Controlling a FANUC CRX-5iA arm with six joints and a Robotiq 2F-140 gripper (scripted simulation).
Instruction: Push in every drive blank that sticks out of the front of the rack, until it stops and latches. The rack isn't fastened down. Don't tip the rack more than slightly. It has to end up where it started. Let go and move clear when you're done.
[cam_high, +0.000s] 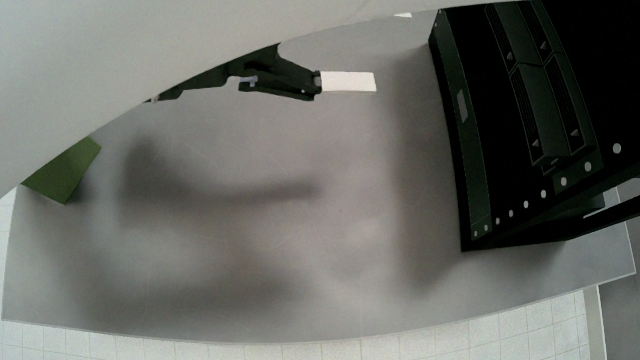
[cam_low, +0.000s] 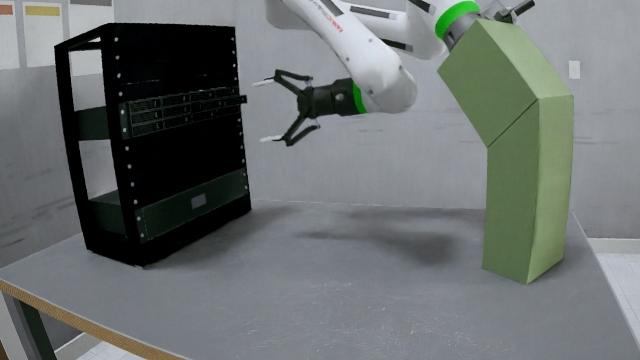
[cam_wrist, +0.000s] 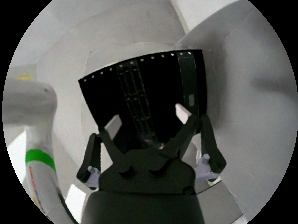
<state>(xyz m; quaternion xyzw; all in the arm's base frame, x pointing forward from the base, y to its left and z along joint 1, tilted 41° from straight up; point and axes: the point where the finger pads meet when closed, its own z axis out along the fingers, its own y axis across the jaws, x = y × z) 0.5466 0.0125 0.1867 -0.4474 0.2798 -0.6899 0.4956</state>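
The black rack (cam_high: 465, 240) (cam_low: 122, 175) (cam_wrist: 102, 102) stands upright on the table. A bank of dark drive blanks (cam_high: 540, 107) (cam_low: 172, 111) (cam_wrist: 136, 95) crosses its front in three rows. One drive blank (cam_low: 243, 99) sticks out at the far end of the bank, in the middle row as far as the exterior view shows. Whether others stand slightly proud is too dark to tell. My gripper (cam_low: 266, 110) (cam_wrist: 147, 114) is open and empty. It points at the rack front at about the bank's height, apart from it. The top view shows one finger pad (cam_high: 347, 81) whole and only the tip of the other; the arm hides the rest.
A lower panel (cam_high: 465, 120) (cam_low: 192, 204) with a grey label sits near the rack's foot. The green angled pedestal (cam_high: 65, 170) (cam_low: 510, 190) of the arm stands at the opposite end of the grey table (cam_high: 300, 280) (cam_low: 350, 310). A wall is behind the table.
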